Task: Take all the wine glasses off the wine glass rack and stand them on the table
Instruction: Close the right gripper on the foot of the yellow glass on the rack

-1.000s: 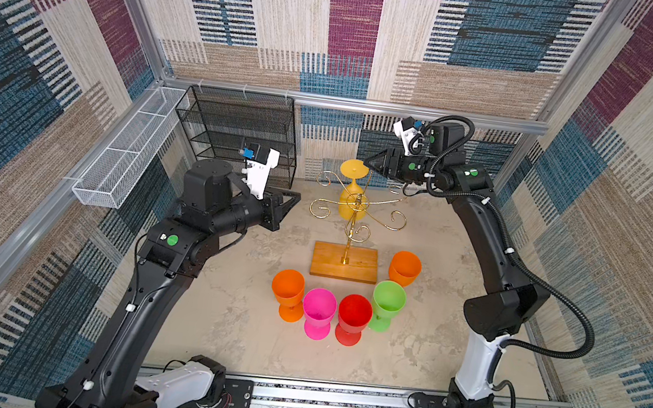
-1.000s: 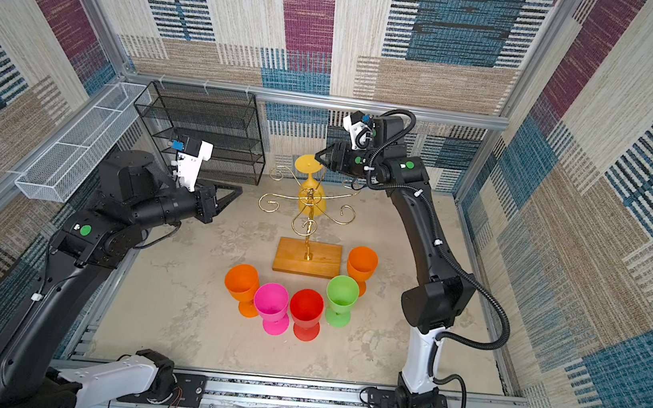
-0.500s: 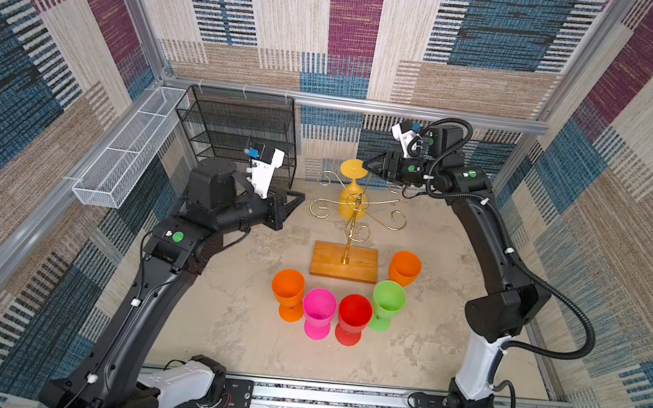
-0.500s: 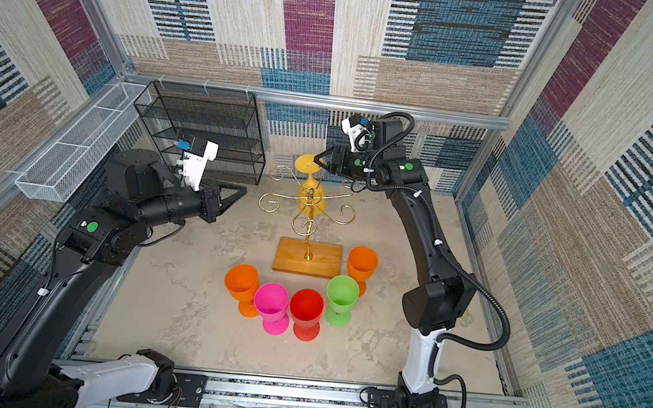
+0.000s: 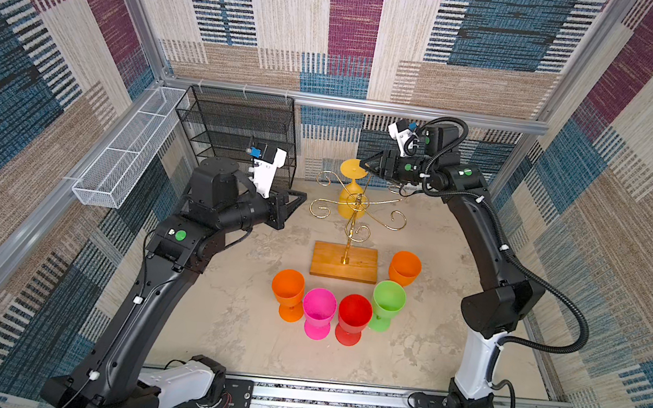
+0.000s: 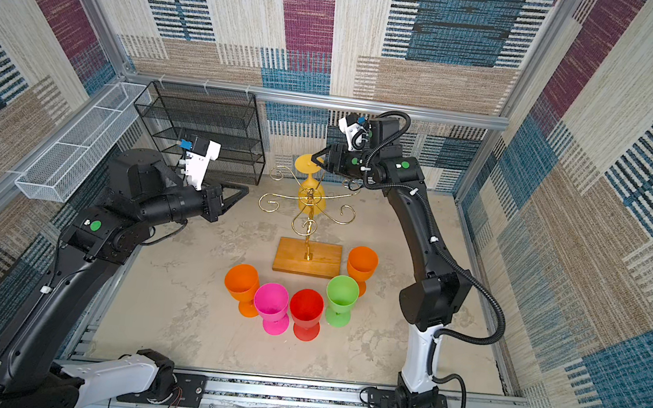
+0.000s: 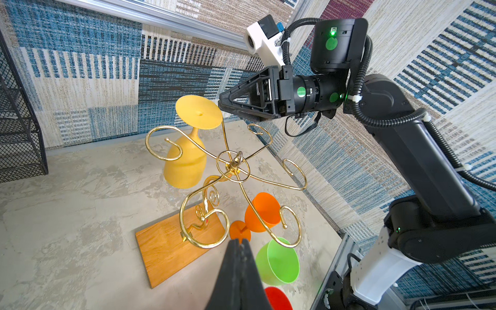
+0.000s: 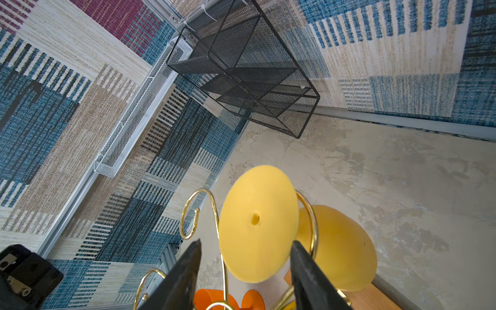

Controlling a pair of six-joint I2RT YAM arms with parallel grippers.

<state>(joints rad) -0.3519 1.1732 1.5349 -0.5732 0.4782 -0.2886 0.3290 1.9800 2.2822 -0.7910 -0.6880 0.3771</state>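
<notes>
Right fingers [image 8: 185, 276] were parted astride the wine glass [image 8: 257, 222] foot, left fingers [image 7: 239, 268] shut; wine glass rack [image 7: 233, 167] could be tipped if snagged.

Both top views are brightly and evenly lit, and only faint, soft shadows are seen on the floor [image 5: 227, 327] beside the cups [image 5: 319, 309]. No harsh glare is found. The rail [image 5: 353, 103] is bowed slightly by wide-angle distortion, which is stronger towards the edges. In the left wrist view small glints are caught on the rack [image 7: 233, 166], and the left gripper [image 7: 239, 241] is blurred. In the right wrist view the fingers [image 8: 185, 273] are out of focus; the walls are rendered sharp.
</notes>
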